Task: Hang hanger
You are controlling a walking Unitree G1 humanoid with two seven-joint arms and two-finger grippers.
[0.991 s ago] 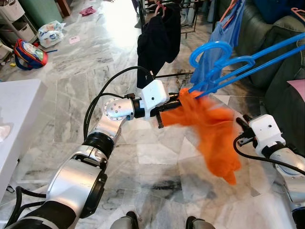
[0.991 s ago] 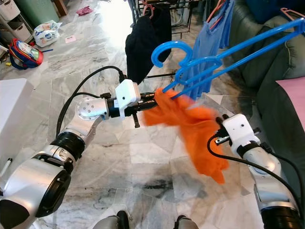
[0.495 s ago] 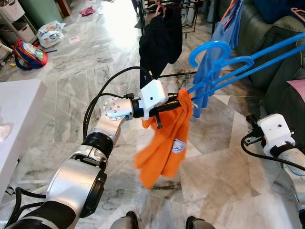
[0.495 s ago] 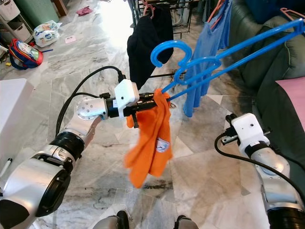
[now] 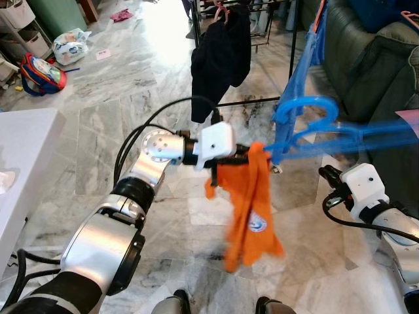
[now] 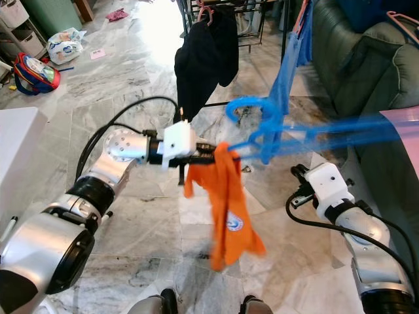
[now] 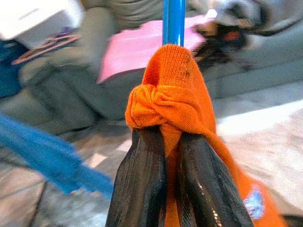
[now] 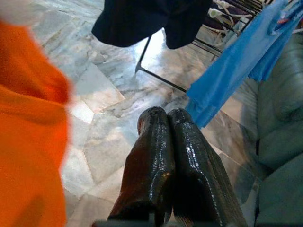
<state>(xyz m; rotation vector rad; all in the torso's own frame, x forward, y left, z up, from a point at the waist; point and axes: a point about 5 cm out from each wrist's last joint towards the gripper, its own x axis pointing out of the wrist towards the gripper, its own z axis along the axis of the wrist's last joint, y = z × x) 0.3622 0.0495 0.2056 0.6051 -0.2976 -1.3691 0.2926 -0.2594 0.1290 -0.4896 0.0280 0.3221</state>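
My left gripper (image 7: 165, 137) is stretched out in front of me, and its two black fingers (image 7: 142, 189) are squeezed tight on a bunch of the orange shirt (image 5: 252, 203). The bunched cloth sits right at my fingertips, and the remaining shirt hangs down below them, over the marble floor (image 5: 98, 124). The blue hanger (image 5: 308, 124) starts just past those fingertips, where the shirt is wrapped over it, and it sticks out far to my right side. It looks blurry. Its hook curls up above the long blue bar.

My right gripper (image 8: 168, 142) is lower down and off to the right, under the hanger bar and not touching it. Its two fingers are pressed together with nothing between them.

Beyond my left fingertips stands a clothes rack (image 5: 262, 19) with a dark garment (image 5: 219, 55) and a blue garment (image 5: 308, 59) hanging on it. A green sofa (image 5: 366, 46) is on my right.
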